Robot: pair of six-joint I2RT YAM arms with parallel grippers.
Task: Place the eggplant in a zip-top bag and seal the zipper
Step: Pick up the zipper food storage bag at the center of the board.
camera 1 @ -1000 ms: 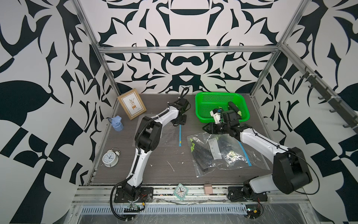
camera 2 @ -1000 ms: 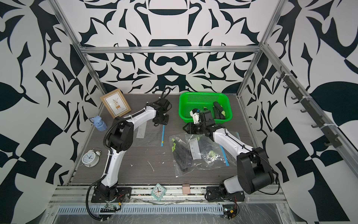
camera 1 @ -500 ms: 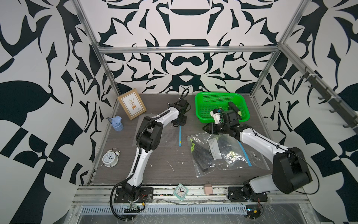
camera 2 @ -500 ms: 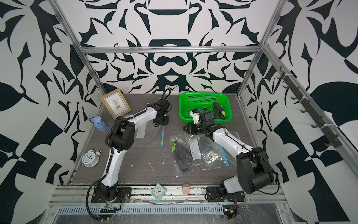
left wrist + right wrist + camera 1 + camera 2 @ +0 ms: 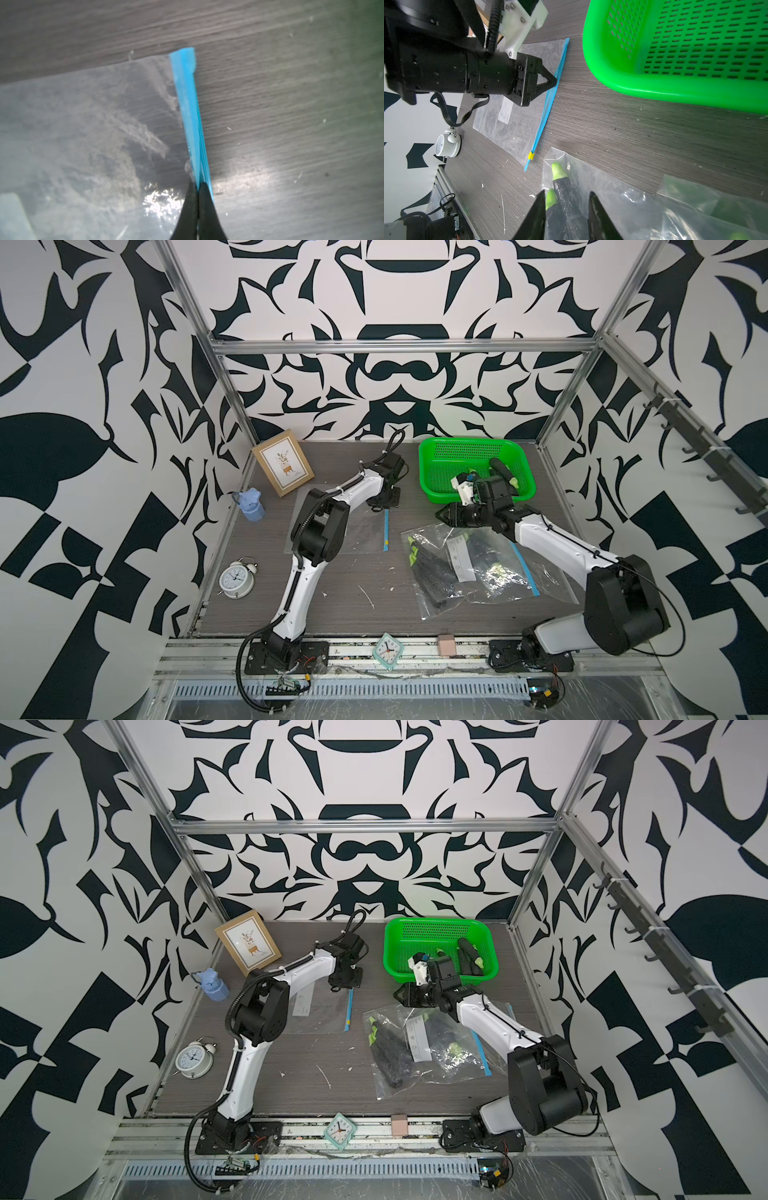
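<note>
Clamps the left gripper [image 5: 198,187] shut on the blue zip [image 5: 188,104] of an empty bag [image 5: 83,135], partway along the strip (tips pressed together on it). Shows the yellow slider [image 5: 531,155] near the 6 o'clock end, bag flat on the table [image 5: 340,614]. Hangs the right gripper [image 5: 567,192] released, grasping nothing, over a filled bag [image 5: 490,568] at 3 o'clock of the empty one. Shows eggplants [image 5: 432,572] inside that bag, loose eggplants [image 5: 498,467] in the green basket [image 5: 465,443] at 12 o'clock.
</note>
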